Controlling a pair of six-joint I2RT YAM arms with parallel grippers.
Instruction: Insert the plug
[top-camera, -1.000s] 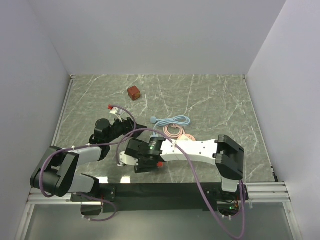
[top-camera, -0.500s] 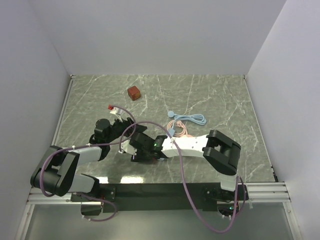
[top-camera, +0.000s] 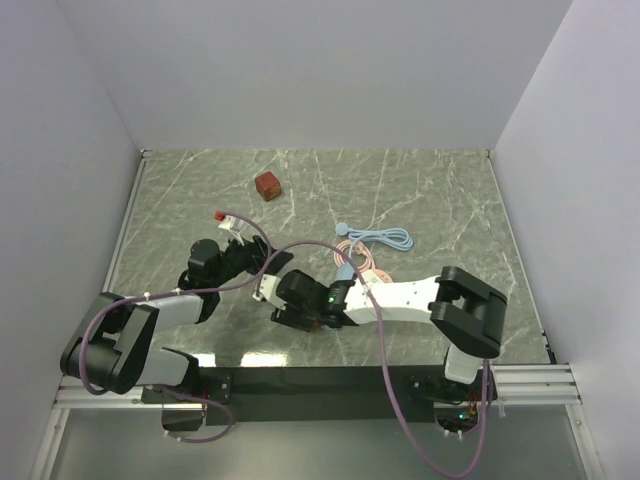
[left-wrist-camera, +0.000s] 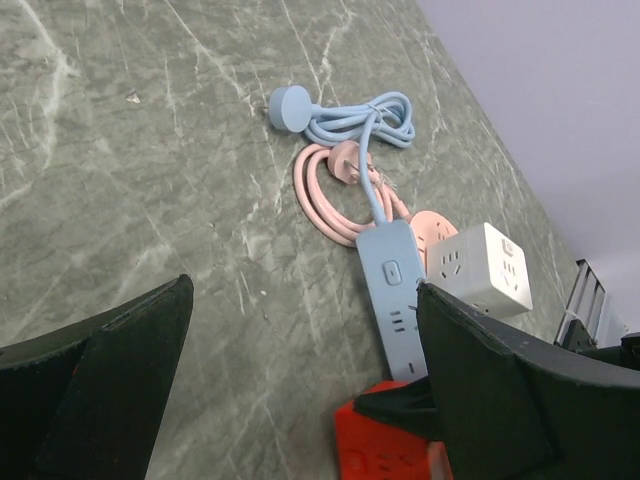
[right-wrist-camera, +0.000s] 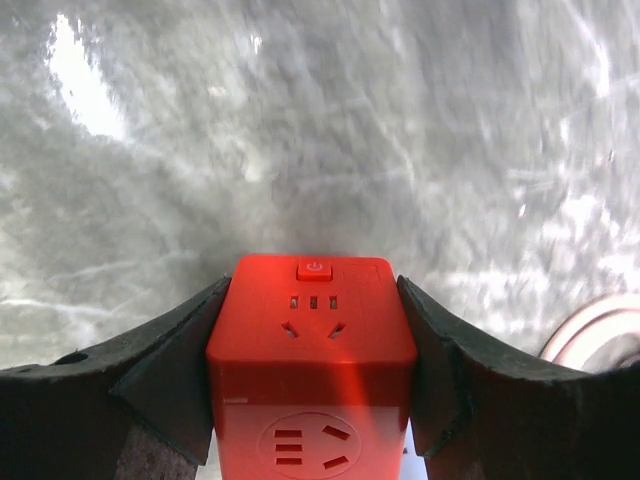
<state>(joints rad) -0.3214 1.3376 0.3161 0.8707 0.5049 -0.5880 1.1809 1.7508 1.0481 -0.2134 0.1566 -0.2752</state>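
Left gripper (top-camera: 243, 252) spread wide. Right gripper (right-wrist-camera: 312, 300) clamped the plug (right-wrist-camera: 312, 345) between its fingers: bright red cube, socket holes and a power button on its faces, just at the light blue power strip's (left-wrist-camera: 393, 290) end. Green marble table (top-camera: 430, 190) stretched ahead of the fingers, white walls (top-camera: 300, 70) around.

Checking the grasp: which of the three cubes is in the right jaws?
The bright red cube, clamped between the right jaws. The white cube sits beside the blue strip; the brown-red cube lies far back.

The plug (right-wrist-camera: 311, 340) is smooth, glossy red plastic. The table (left-wrist-camera: 120, 170) looks like polished stone (white-veined, faintly reflective).
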